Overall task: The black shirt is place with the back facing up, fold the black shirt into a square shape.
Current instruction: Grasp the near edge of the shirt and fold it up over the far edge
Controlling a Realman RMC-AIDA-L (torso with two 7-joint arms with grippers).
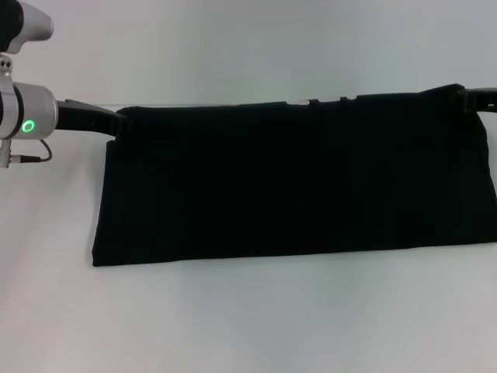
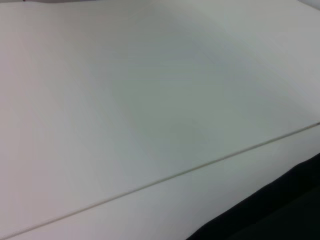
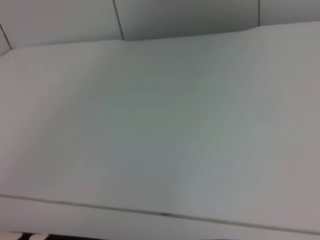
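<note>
The black shirt (image 1: 295, 179) lies as a long, wide band across the white table (image 1: 233, 326), its near edge flat on the surface. Its far edge runs taut between my two grippers. My left gripper (image 1: 116, 118) meets the shirt's far left corner and my right gripper (image 1: 468, 97) meets the far right corner, which is pulled up to a peak. The black fingers merge with the fabric, and both look shut on the corners. In the left wrist view a strip of the black shirt (image 2: 280, 215) shows at one corner. The right wrist view shows mostly bare table.
My left arm's silver wrist with a green light ring (image 1: 29, 126) sits at the left edge. A thin seam (image 2: 165, 178) crosses the white tabletop. Wall panels (image 3: 190, 15) stand behind the table's far side.
</note>
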